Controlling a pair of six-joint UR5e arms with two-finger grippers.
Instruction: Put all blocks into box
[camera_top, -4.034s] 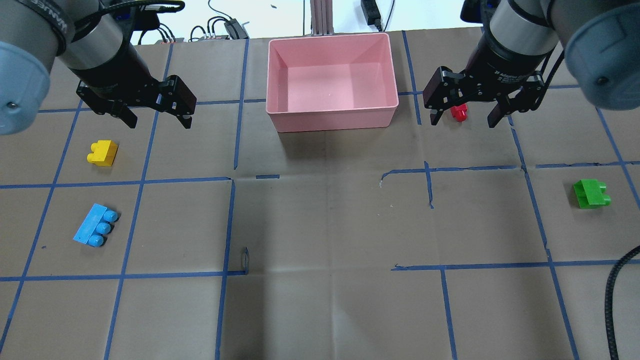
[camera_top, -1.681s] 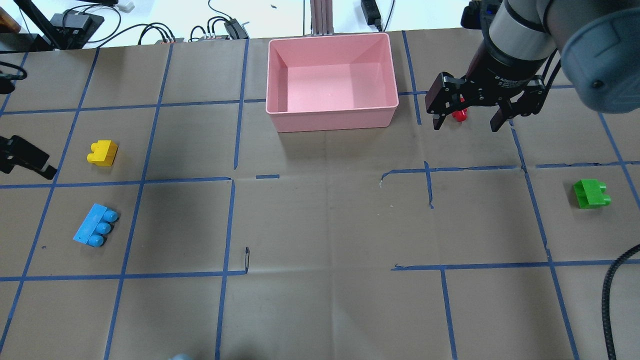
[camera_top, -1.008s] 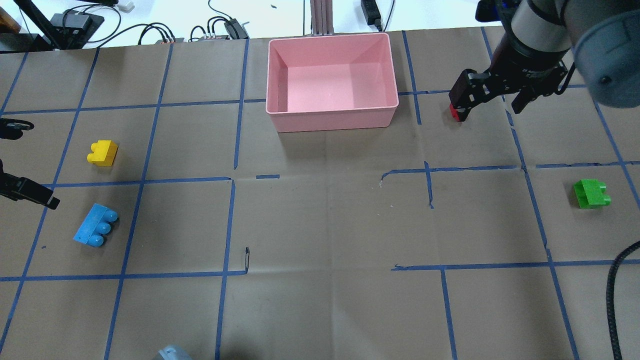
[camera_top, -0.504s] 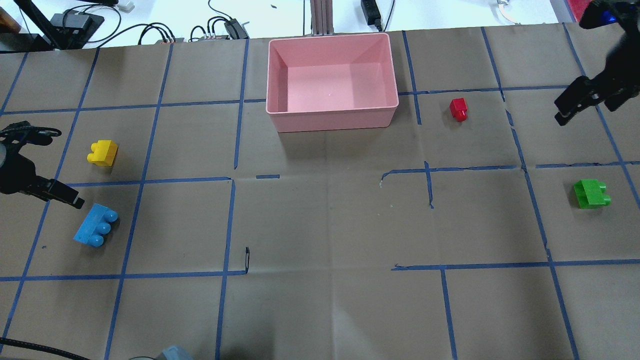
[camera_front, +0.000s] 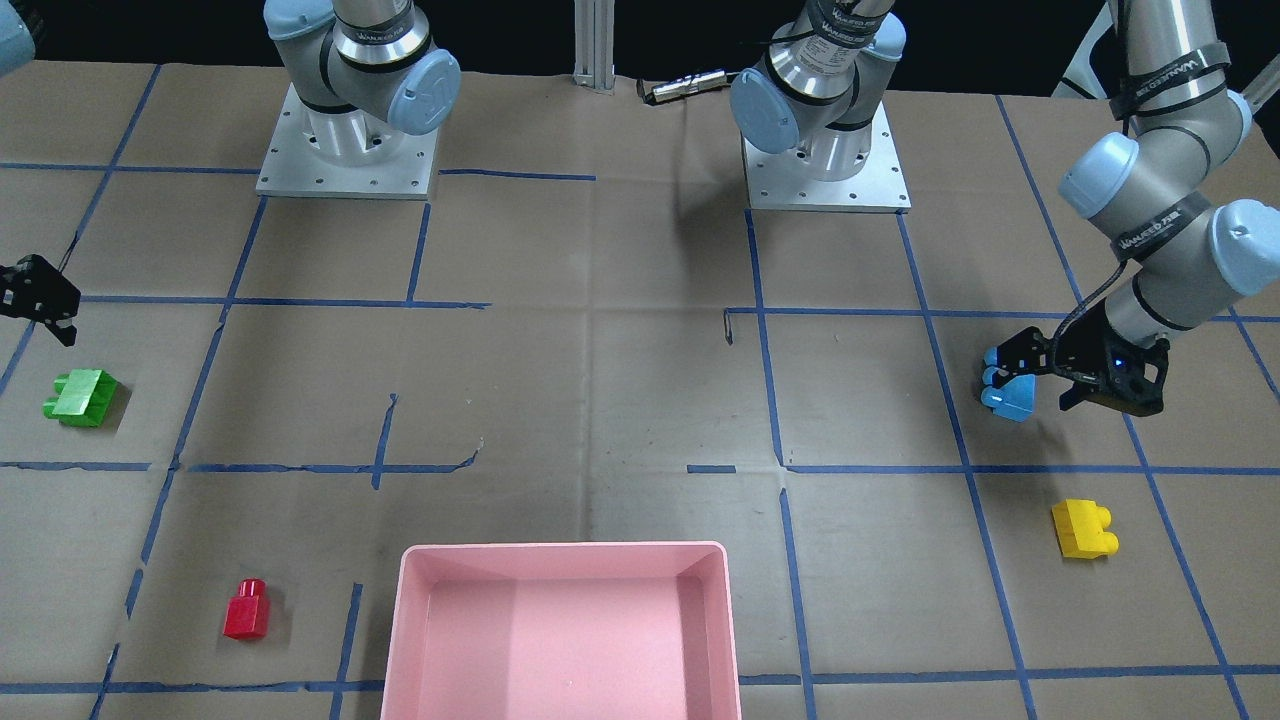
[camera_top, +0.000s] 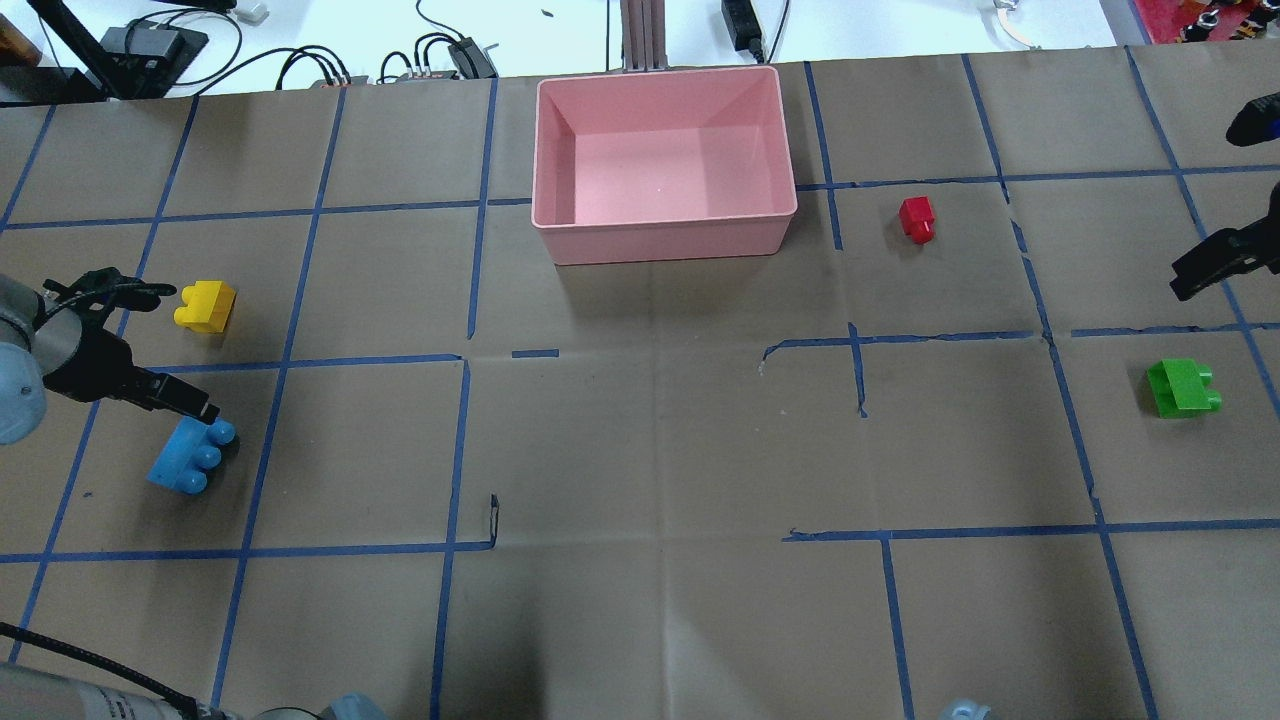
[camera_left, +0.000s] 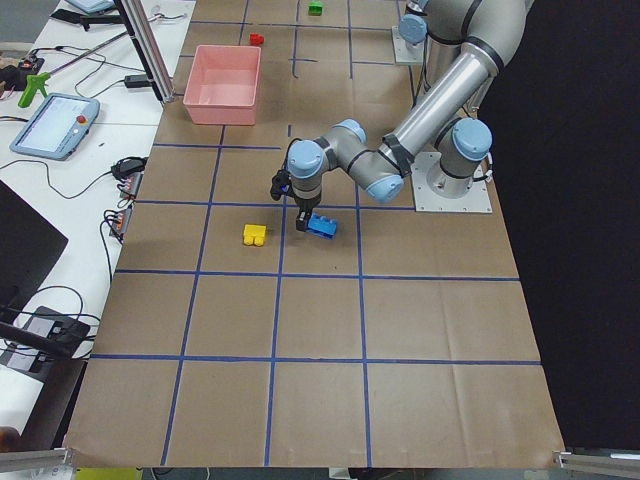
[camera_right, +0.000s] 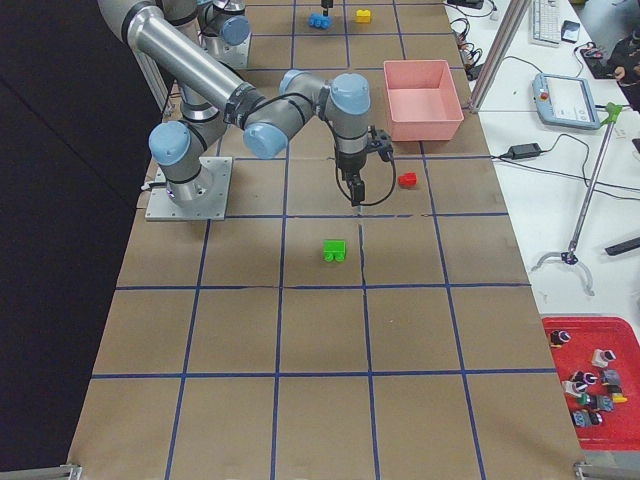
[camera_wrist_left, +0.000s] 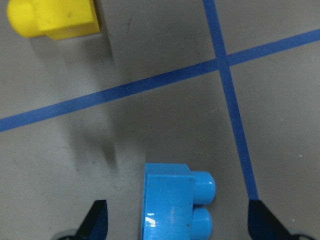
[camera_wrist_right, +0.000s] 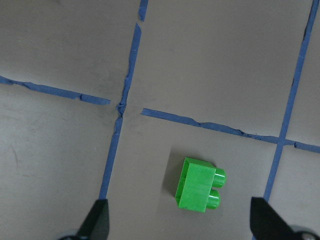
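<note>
Left tool (camera_wrist_left: 180, 224) newly over light-blue block (camera_wrist_left: 169, 200), wide open, empty

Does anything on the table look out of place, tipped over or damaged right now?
Nothing is spilled or broken. The blue block, yellow block, red block and green block all lie on their sides, studs pointing sideways. The tape grid is ragged and broken near the middle.

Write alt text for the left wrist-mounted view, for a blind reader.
A light-blue block lies on brown paper, framed at the bottom edge between the two dark fingertips of the open left claw. A yellow block sits top left, beyond crossing blue tape lines.
</note>
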